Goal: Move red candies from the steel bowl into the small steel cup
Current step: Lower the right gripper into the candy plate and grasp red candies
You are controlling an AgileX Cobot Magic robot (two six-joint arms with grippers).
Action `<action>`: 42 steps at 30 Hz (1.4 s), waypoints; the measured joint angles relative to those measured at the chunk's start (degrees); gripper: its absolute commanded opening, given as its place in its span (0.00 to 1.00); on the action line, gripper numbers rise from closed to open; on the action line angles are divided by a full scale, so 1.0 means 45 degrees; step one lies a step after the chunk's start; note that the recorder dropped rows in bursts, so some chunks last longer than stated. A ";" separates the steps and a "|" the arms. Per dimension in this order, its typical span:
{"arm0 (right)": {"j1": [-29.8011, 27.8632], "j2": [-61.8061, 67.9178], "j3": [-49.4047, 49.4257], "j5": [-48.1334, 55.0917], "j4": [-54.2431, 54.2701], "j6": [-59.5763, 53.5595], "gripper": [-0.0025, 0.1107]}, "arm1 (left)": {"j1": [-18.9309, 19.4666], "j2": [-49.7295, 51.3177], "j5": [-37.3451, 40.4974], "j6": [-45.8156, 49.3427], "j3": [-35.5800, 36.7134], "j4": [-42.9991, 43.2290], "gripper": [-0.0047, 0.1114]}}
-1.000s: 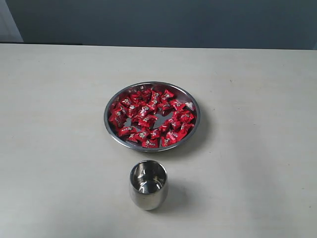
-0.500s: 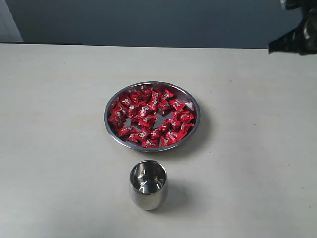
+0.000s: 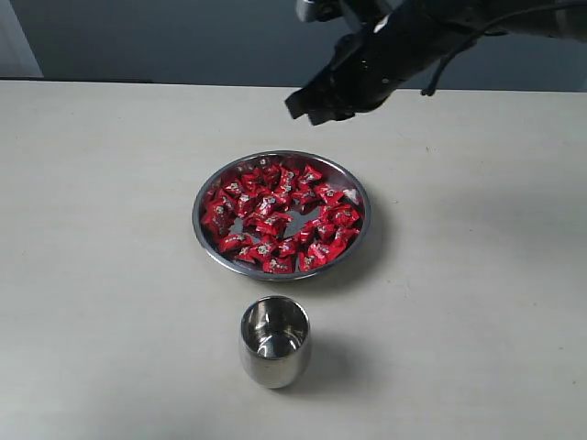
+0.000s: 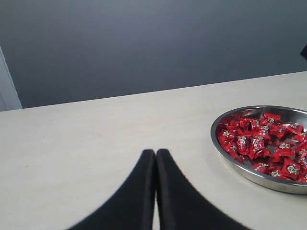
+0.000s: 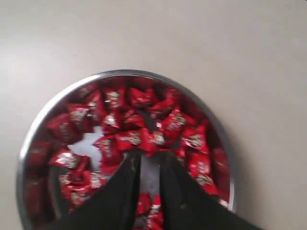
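Exterior view: right gripper (image 3: 307, 105), slightly spread and empty, above the steel bowl's (image 3: 197, 220) far rim; small steel cup (image 3: 274, 341) toward the bench's (image 3: 92, 321) near edge; left gripper (image 4: 155, 158) pressed together.

The right pincer (image 3: 308, 105), absent a second ago, now hangs over the far side of the steel bowl (image 3: 196, 218), its jaws slightly parted rather than closed.

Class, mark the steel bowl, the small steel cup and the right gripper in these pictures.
steel bowl (image 3: 282, 276): exterior view, near rim.
small steel cup (image 3: 275, 367): exterior view, outer wall.
right gripper (image 5: 149, 158): right wrist view, midway between fingertips.
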 measured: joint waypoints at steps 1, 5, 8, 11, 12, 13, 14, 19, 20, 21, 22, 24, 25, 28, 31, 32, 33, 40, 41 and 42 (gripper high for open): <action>0.0185 0.0159 -0.0241 0.0281 0.0117 -0.0132 0.43 | 0.0000 0.0000 0.0000 0.0000 0.0000 0.0000 0.06; 0.0728 0.0977 -0.1194 0.0867 0.0357 -0.0287 0.49 | 0.0000 0.0000 0.0000 0.0000 0.0000 0.0000 0.06; 0.0902 0.1754 -0.1614 0.0972 0.0359 0.0171 0.46 | 0.0000 0.0000 0.0000 0.0000 0.0000 0.0000 0.06; 0.0924 0.2470 -0.1709 0.1050 0.0375 0.0508 0.46 | 0.0000 0.0000 0.0000 0.0000 0.0000 0.0000 0.06; 0.0924 0.2721 -0.1715 0.1156 0.0375 0.0575 0.46 | 0.0000 0.0000 0.0000 0.0000 0.0000 0.0000 0.06; 0.0924 0.2952 -0.1715 0.1250 0.0375 0.0630 0.46 | 0.0000 0.0000 0.0000 0.0000 0.0000 0.0000 0.06; 0.0924 0.3158 -0.1715 0.1356 0.0375 0.0631 0.46 | 0.0000 0.0000 0.0000 0.0000 0.0000 0.0000 0.06; 0.0924 0.3729 -0.1715 0.1738 0.0375 0.0677 0.46 | 0.0000 0.0000 0.0000 0.0000 0.0000 0.0000 0.06; 0.0924 0.3807 -0.1715 0.1766 0.0375 0.0686 0.46 | 0.0000 0.0000 0.0000 0.0000 0.0000 0.0000 0.06; 0.0924 0.3844 -0.1715 0.1815 0.0353 0.0707 0.46 | 0.0000 0.0000 0.0000 0.0000 0.0000 0.0000 0.06; 0.0924 0.3876 -0.1715 0.1849 0.0352 0.0707 0.46 | 0.0000 0.0000 0.0000 0.0000 0.0000 0.0000 0.06; 0.0924 0.3904 -0.1715 0.1937 0.0352 0.0707 0.46 | 0.0000 0.0000 0.0000 0.0000 0.0000 0.0000 0.06; 0.0924 0.3925 -0.1715 0.1969 0.0352 0.0707 0.46 | 0.0000 0.0000 0.0000 0.0000 0.0000 0.0000 0.06; 0.0951 0.3999 -0.1720 0.2096 0.0352 0.0707 0.46 | 0.0000 0.0000 0.0000 0.0000 0.0000 0.0000 0.06; 0.0951 0.4185 -0.1720 0.2147 0.0352 0.0707 0.46 | 0.0000 0.0000 0.0000 0.0000 0.0000 0.0000 0.06; 0.0968 0.4274 -0.1720 0.2167 0.0352 0.0707 0.46 | 0.0000 0.0000 0.0000 0.0000 0.0000 0.0000 0.06; 0.0968 0.4301 -0.1720 0.2196 0.0352 0.0707 0.46 | 0.0000 0.0000 0.0000 0.0000 0.0000 0.0000 0.06; 0.0968 0.4393 -0.1743 0.2227 0.0352 0.0707 0.21 | 0.0000 0.0000 0.0000 0.0000 0.0000 0.0000 0.06; 0.0968 0.4393 -0.1743 0.2227 0.0352 0.0707 0.14 | 0.0000 0.0000 0.0000 0.0000 0.0000 0.0000 0.06; 0.0968 0.4393 -0.1743 0.2227 0.0352 0.0707 0.06 | 0.0000 0.0000 0.0000 0.0000 0.0000 0.0000 0.06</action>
